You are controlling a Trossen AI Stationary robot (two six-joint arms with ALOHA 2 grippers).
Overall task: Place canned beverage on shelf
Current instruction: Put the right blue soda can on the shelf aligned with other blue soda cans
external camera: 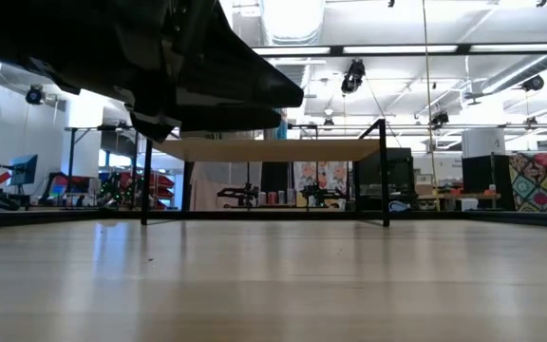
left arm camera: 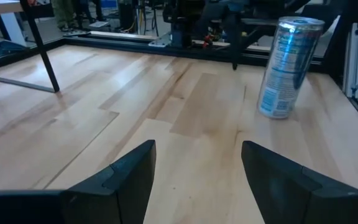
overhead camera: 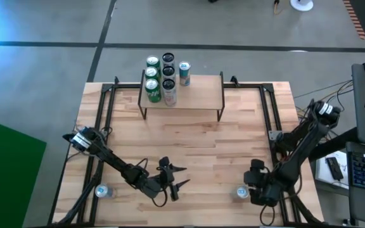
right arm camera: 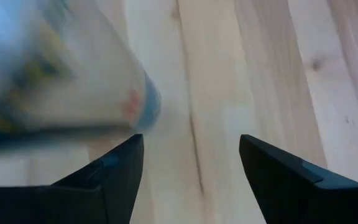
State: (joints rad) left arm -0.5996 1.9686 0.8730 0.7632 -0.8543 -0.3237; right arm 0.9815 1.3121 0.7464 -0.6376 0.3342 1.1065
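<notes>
My right gripper [overhead camera: 248, 190] hangs spread, not gripping, right by the blue can [overhead camera: 241, 192] near the table's [overhead camera: 220, 145] front-right corner; left gripper [overhead camera: 177, 177] released too.

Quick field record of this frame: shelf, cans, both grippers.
shelf: far-centre of table, light plank on black wire legs
cans on shelf: seven, clustered at its left end
right can: on table, beside right gripper
left can: on table near the left edge
right gripper: low beside right can, can not between fingers
left gripper: open, empty, near-centre over table
</notes>
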